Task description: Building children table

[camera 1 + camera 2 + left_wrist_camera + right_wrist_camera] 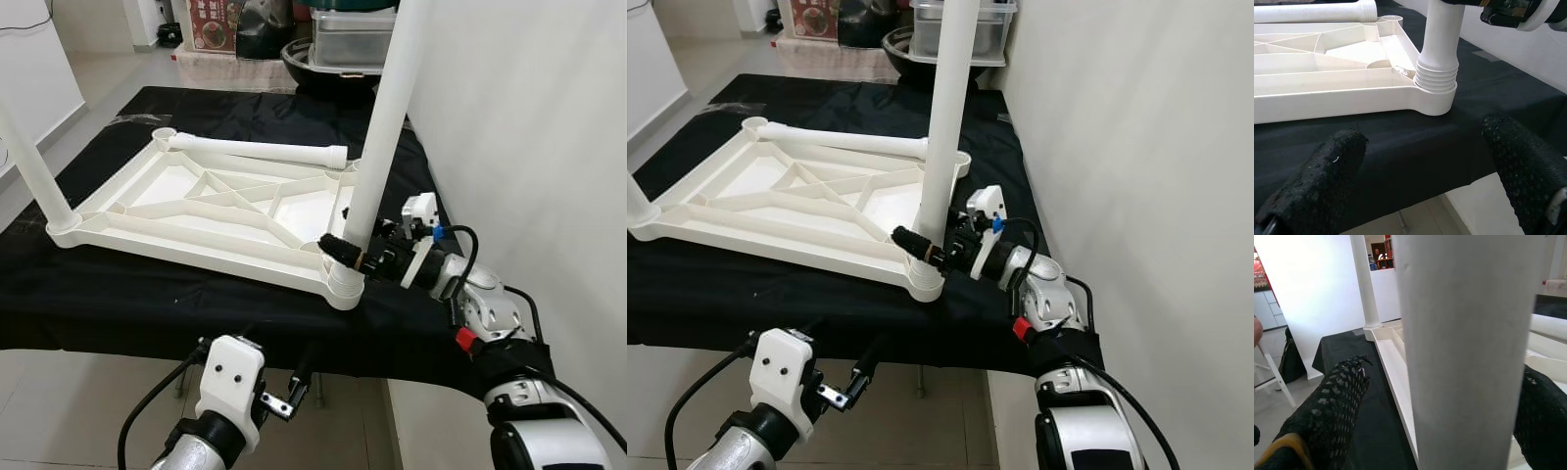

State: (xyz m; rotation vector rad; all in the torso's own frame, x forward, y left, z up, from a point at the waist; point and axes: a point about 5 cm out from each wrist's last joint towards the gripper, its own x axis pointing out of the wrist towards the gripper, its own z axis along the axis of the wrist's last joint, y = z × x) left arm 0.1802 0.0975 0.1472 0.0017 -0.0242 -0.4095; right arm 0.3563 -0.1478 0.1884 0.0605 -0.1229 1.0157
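Two legs stand; right claw [345, 249] open around near leg [377, 147], left claw [294, 392] apart.

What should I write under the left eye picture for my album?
Right gripper is open around an upright white table leg standing in the corner socket of the upside-down tabletop on black cloth.

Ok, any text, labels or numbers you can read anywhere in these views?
Nothing legible.
Red poster at the far wall: has print, too small and blurred to read.
Tabletop, upright leg, loose leg, right gripper: no markings seen.
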